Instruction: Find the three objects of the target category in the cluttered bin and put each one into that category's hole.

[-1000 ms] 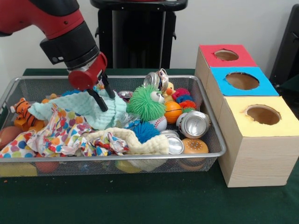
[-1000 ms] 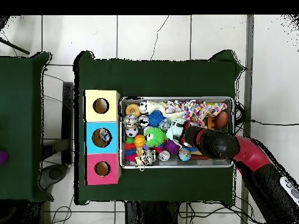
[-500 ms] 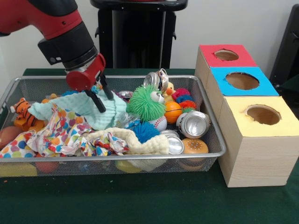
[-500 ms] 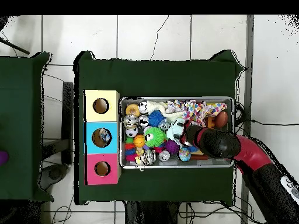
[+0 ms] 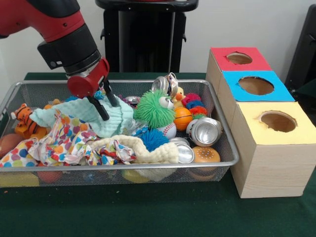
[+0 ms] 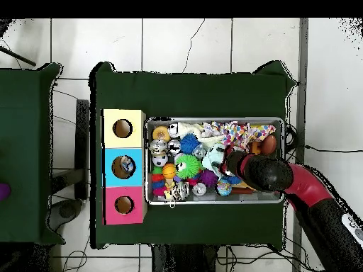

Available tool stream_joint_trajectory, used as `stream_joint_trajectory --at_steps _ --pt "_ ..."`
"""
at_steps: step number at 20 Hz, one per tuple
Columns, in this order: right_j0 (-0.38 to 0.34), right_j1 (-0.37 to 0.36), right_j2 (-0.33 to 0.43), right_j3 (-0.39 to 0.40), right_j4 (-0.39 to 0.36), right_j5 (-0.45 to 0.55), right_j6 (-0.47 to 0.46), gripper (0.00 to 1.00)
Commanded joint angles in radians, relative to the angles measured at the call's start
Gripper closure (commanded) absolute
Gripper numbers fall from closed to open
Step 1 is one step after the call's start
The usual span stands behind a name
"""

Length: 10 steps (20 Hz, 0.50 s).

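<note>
From the front, the gripper (image 5: 107,105) is open over the mint cloth (image 5: 94,115), which drapes in the wire bin's (image 5: 217,129) left half, its long axis running left-right. The claw sits almost where it was a second ago.

Overhead, the cloth (image 6: 214,159) shows just beside the arm's black wrist (image 6: 261,172).

The bin (image 5: 217,129) is fine silver wire mesh with a smooth metal rim. Inside, a mint cloth (image 5: 106,114) looks soft and waffle-textured, a spotted cloth (image 5: 59,140) thin and matt, a cream cloth (image 5: 148,150) nubbly. The green ball (image 5: 154,108) is rubbery and spiky. 2 cans (image 5: 205,131) (image 5: 164,84) are shiny metal. The 3 boxes (image 5: 269,163) show pale wood grain with matt coloured paper tops. A matt green cloth (image 5: 148,212) covers the table.
</note>
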Motion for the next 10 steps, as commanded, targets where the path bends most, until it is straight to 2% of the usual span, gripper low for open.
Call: stream_joint_trajectory --at_steps 1,6,10 --pt "0.001 0.037 -0.047 -0.086 -0.048 -0.018 0.086 0.0" --pt "0.008 0.034 -0.053 -0.089 -0.058 -0.017 0.083 0.0" --pt "0.051 0.033 -0.097 -0.122 -0.107 -0.029 0.089 0.0"
